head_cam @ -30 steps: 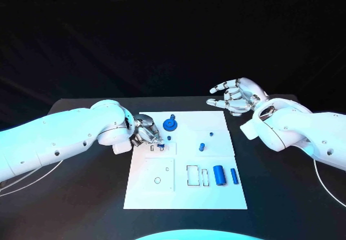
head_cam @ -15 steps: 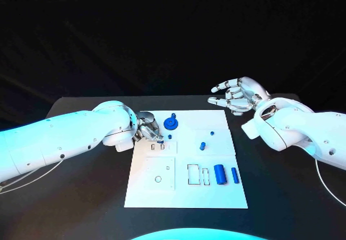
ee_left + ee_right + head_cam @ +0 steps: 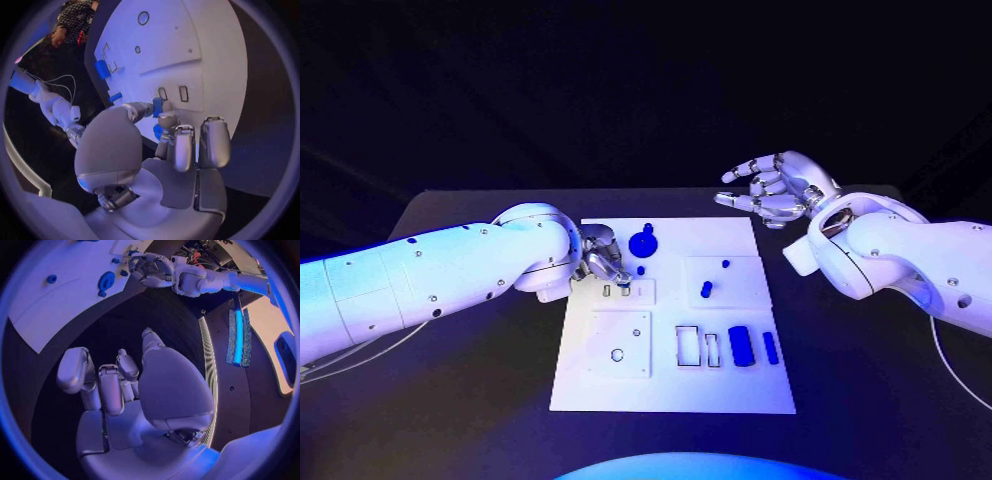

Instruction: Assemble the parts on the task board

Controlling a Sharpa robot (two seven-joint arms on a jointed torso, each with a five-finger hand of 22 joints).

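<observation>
I see my left hand [image 3: 600, 258] low over the far-left area of the white board [image 3: 625, 385], by two small slots [image 3: 626, 289]. From the left wrist camera, its fingers [image 3: 177, 146] are curled in and a small blue piece [image 3: 157, 106] sits pinched between the thumb and a finger, right above those slots.

My right hand [image 3: 773, 190] is up off the table, past the far right corner of the board. Its fingers are apart and it holds nothing.

On the board I see a round blue piece [image 3: 643, 243] near the far edge, just beside my left hand. A small blue peg [image 3: 705, 290] and a tiny blue dot [image 3: 724, 264] sit in the middle. Nearer to me, on the right side, a fat blue piece [image 3: 738, 345] and a thin blue bar [image 3: 770, 347] lie side by side next to empty slots.
</observation>
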